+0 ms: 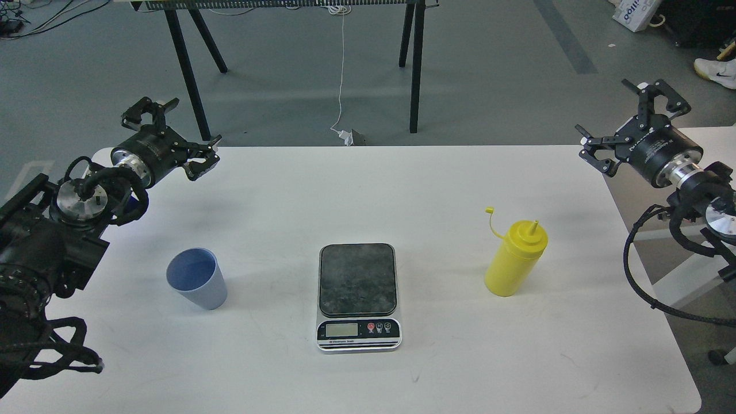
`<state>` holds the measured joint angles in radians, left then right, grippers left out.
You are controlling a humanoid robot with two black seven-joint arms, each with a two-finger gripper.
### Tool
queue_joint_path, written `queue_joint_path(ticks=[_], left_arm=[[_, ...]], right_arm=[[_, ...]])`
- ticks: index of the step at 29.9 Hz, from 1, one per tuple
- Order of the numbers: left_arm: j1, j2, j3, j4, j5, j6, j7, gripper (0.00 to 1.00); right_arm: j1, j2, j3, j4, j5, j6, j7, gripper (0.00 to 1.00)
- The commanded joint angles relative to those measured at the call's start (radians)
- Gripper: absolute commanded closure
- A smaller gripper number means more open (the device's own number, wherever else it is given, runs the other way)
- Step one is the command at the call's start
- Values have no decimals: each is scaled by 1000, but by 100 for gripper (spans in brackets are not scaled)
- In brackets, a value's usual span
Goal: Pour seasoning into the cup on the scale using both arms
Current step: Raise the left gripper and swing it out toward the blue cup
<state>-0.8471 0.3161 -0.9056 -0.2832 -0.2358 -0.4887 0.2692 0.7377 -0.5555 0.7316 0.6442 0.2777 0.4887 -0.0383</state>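
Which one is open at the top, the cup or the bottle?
The blue cup: its whole top is open. The yellow bottle has only a thin nozzle.

Black cabled arms [52,241], silver wrist rings

White table [437,190] carries cup [197,278], scale [358,295], yellow seasoning bottle [513,261].
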Motion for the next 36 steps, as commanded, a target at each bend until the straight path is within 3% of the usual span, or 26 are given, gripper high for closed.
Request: queue_joint_path(ticks=[1,3,5,18,22,29,36], left_arm=[[-9,0,-1,-2,0,0,-59,0],[-17,6,5,-4,4,0,-109,0],[-20,24,24,-4,18,0,-128,0],[-18,340,109,-39,482,0,-131,0],[-21,415,132,-184,643,0,-128,0],[-52,514,136,-546,1100,0,-125,0],[-50,515,139,-714,1424,0,-123,0]], right_arm=[[-3,2,5,0,0,0,0,1],[-3,6,5,2,0,0,0,1],[-3,11,6,0,0,0,0,1],[-12,3,6,-2,0,0,-2,1],[-21,8,6,-6,0,0,-2,1],[-35,9,5,-6,0,0,-2,1],[-47,8,5,-8,0,0,-2,1]])
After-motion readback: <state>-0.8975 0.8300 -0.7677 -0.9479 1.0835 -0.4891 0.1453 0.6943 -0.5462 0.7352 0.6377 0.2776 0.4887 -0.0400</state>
